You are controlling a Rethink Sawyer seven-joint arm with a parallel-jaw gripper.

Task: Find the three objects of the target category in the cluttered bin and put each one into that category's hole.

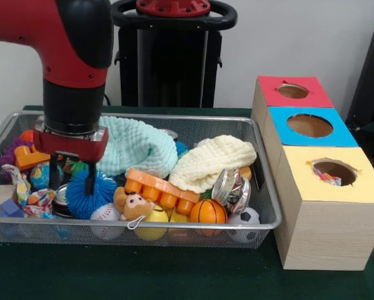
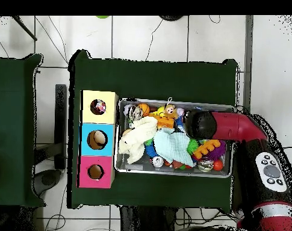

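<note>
The wire mesh bin (image 1: 265,187) holds mixed clutter. My gripper (image 1: 71,178) is lowered into its left part, and its two dark fingers (image 1: 52,172) stand apart, so it is open. One finger touches a blue spiky ball (image 1: 87,199). A can (image 1: 62,201) lies just below the fingers. Nearby are a baseball (image 1: 106,215), a monkey plush (image 1: 132,205), a basketball (image 1: 207,211), a soccer ball (image 1: 246,219) and a crumpled silver wrapper (image 1: 231,187). In the overhead view the arm's head (image 2: 199,124) hides the gripper.
A mint cloth (image 1: 134,147), a cream cloth (image 1: 212,161) and an orange block tray (image 1: 162,187) cover the bin's middle. Right of the bin stand the red (image 1: 293,91), blue (image 1: 309,125) and yellow (image 1: 334,172) hole boxes. A colourful item shows in the yellow hole (image 2: 99,107).
</note>
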